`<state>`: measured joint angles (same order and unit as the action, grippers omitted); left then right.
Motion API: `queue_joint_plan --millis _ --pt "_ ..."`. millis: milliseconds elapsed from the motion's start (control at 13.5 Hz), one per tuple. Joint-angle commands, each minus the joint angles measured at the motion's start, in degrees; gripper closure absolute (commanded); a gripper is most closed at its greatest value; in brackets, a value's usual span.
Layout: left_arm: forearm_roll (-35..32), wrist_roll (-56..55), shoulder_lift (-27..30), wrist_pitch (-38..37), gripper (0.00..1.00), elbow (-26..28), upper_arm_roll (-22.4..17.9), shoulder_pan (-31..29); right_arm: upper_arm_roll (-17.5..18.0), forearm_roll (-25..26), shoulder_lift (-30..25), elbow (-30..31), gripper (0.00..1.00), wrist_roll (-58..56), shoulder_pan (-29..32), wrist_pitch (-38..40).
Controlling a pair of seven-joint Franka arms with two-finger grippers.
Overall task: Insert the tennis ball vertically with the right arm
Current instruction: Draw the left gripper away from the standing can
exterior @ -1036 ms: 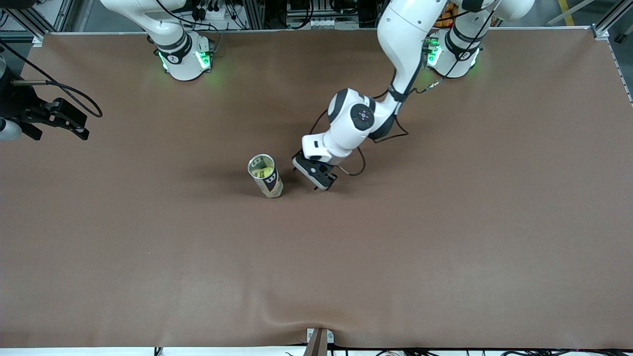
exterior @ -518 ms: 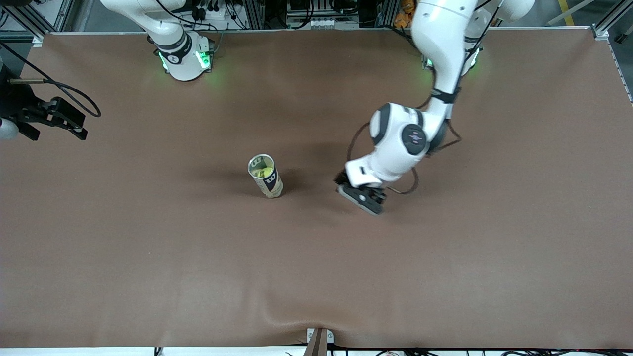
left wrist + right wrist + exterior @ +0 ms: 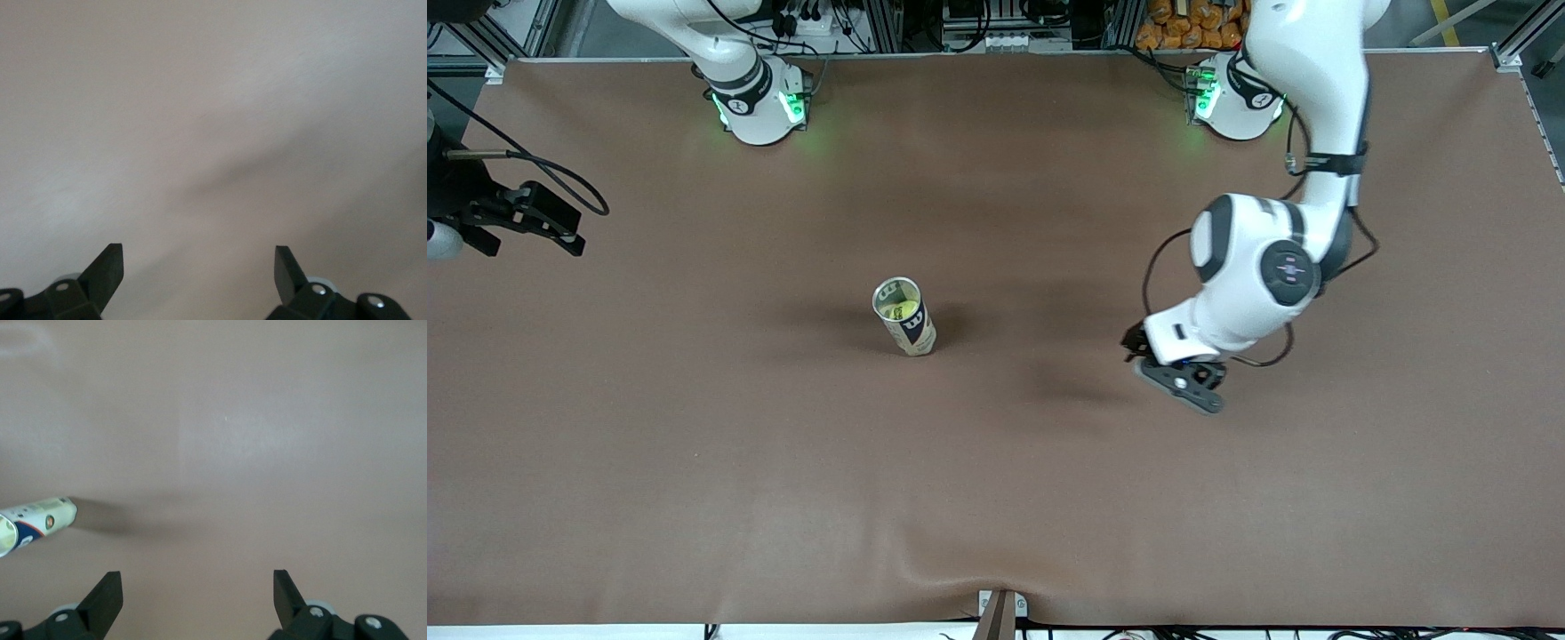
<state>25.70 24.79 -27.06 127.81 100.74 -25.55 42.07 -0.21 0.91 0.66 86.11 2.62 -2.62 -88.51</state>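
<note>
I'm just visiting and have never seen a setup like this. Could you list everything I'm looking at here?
Tennis ball can: one, clear tube with a dark blue label, standing upright and open-topped near the middle of the table.
Tennis ball: one visible, yellow-green, inside the can.
Table: one, brown covering, bare apart from the can.
Orange items: several, off the table's edge above the left arm's base; too small to identify.
Right gripper: one, black, open and empty, up over the table's edge at the right arm's end; that arm is waiting.
Left gripper: one, black on a white arm, open and empty, over bare table toward the left arm's end from the can.
</note>
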Motion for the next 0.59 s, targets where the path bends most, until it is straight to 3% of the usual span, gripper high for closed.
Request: queue_joint_plan --millis 0,296,518 --pt "-5.98 -2.37 3.67 -7.11 0.00 -1.07 0.41 -4.87 -0.05 -4.58 0.75 -1.64 0.00 -0.60 2.78 2.55" --pt "-15.04 -7.29 9.21 -12.83 0.00 -1.34 0.59 -10.68 0.13 -4.78 0.75 -1.64 0.00 -0.25 3.15 2.46" --pt "-20.93 -17.55 14.13 -19.06 0.00 -1.16 1.02 -12.97 0.13 -4.51 0.75 -1.64 0.00 -0.25 2.80 2.55"
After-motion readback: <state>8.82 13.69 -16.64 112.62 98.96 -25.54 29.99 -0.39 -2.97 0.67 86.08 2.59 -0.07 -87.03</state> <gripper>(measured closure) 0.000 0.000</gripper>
